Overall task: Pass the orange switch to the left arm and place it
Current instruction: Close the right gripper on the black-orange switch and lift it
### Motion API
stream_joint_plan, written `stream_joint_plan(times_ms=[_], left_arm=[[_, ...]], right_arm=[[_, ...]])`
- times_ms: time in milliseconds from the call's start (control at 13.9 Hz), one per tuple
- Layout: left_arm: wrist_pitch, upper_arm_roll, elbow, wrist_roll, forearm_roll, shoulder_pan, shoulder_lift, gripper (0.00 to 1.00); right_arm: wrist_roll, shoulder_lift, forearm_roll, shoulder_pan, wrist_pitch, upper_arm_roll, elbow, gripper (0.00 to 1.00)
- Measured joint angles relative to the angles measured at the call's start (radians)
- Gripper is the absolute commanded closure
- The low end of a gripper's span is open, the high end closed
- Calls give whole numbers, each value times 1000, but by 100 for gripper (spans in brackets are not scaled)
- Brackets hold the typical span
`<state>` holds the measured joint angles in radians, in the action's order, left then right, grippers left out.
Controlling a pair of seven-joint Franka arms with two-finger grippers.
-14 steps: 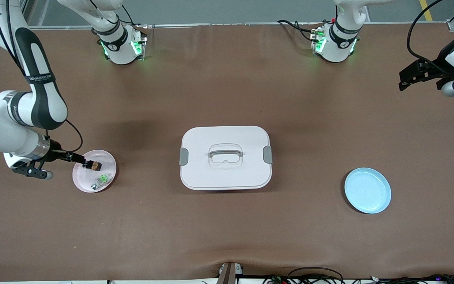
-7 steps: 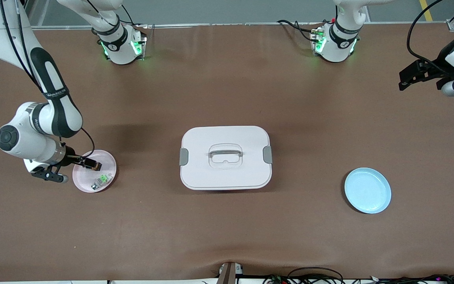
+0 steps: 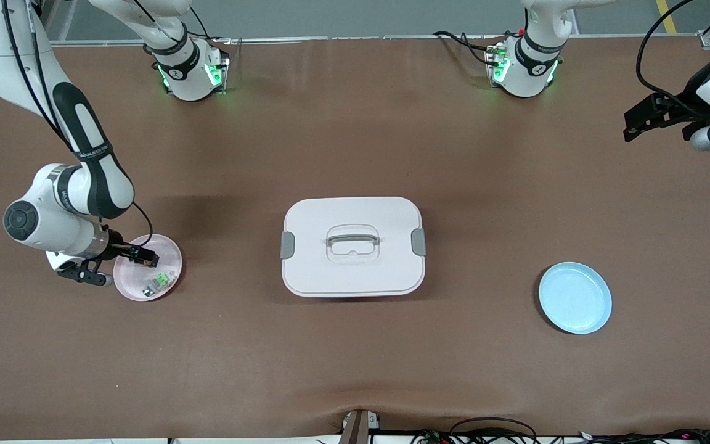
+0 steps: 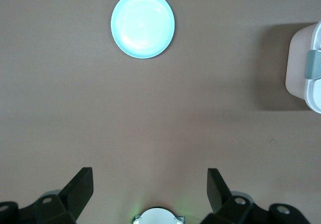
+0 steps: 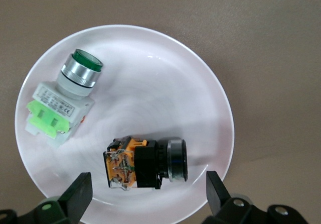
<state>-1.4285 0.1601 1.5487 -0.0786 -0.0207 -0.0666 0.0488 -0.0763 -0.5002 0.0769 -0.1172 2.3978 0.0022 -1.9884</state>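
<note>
Since the earlier frames we note that the right arm has swung in toward the pink plate (image 3: 145, 280), bringing the right gripper (image 3: 145, 259) down low over it; nothing else on the table has shifted.

We find the right gripper's fingers (image 5: 75, 199) spread wide apart, one on each side of the orange switch (image 5: 145, 162), gripping nothing. We see the switch lying on its side on the pink plate at the right arm's end of the table. A green switch (image 5: 62, 103) lies on the same plate, beside the orange one and apart from it; in the front view it sits nearer the camera.

We record the box (image 3: 352, 245) mid-table, lid on, grey latches at both ends. The blue plate (image 3: 575, 298) sits toward the left arm's end, well apart from the box.

We observe the left arm waiting, with the left gripper (image 4: 150, 191) raised over bare table near that end, fingers apart and holding nothing.
</note>
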Motion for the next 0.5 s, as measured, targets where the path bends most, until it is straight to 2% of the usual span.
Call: stream_joint_plan(times_ms=[504], left_arm=[[0, 0, 2, 0, 0, 0, 0, 0]], right_arm=[[0, -28, 17, 3, 6, 0, 0, 0]])
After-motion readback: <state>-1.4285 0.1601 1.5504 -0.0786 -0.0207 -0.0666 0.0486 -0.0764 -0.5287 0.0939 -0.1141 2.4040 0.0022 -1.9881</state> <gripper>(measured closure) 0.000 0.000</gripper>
